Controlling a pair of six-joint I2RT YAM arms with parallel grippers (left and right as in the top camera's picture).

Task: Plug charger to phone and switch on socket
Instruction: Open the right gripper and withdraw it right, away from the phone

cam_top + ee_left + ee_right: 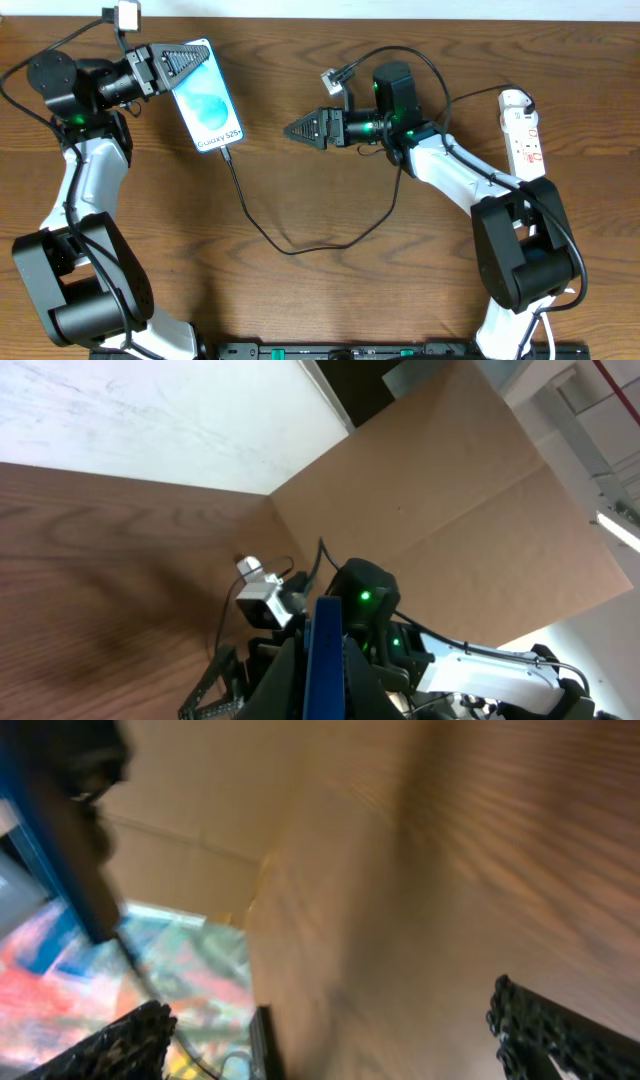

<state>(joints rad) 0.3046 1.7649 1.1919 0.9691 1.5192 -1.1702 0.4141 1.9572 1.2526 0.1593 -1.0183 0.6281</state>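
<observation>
- The slim rectangular phone [208,100], with its bright blue screen and dark edges, is held screen-up and slanted above the left part of the brown wooden table [350,310].
- The left gripper [190,60] is clamped on the phone's upper end and covers that corner. The phone is lifted off the table.
- In the left wrist view the phone [325,655] shows only as a narrow blue strip, edge-on between the dark fingers. Its lower part is cut off by the frame.
- The thin black charger cable [295,251] meets the phone's lower short edge. The plug there is too small to tell whether it is fully seated.
- From the phone the cable sags in a loop to the right and passes behind the right arm. There it gets lost among the arm's own wires, so its far end is hidden.
- The right gripper [292,128] is beside the phone on its right, apart from it and pointing at it. From above it is seen edge-on.
- The right wrist view shows the right gripper [330,1010] with its jaws spread wide and nothing between them. That picture is heavily blurred, and a dark, blue-edged shape at its upper left cannot be identified.
- The narrow white power strip [522,130] with small red marks lies well to the right of the phone. Its near end is covered by the right arm, and the position of its switches cannot be read.
</observation>
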